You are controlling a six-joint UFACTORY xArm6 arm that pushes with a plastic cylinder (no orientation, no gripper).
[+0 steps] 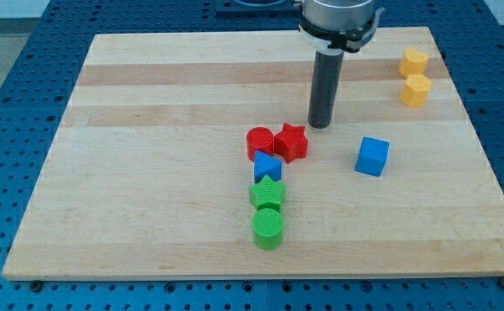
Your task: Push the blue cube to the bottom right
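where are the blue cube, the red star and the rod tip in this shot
blue cube point(372, 156): camera view, on the middle of its visible faces.
red star block point(291, 142): camera view, on its top face.
my tip point(321, 126): camera view, at the rod's very lower end, up and left of the blue cube.

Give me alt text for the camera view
A blue cube sits alone on a wooden board, with my tip just up-left of it. Red, blue and green blocks cluster mid-board; two yellow blocks sit top right.
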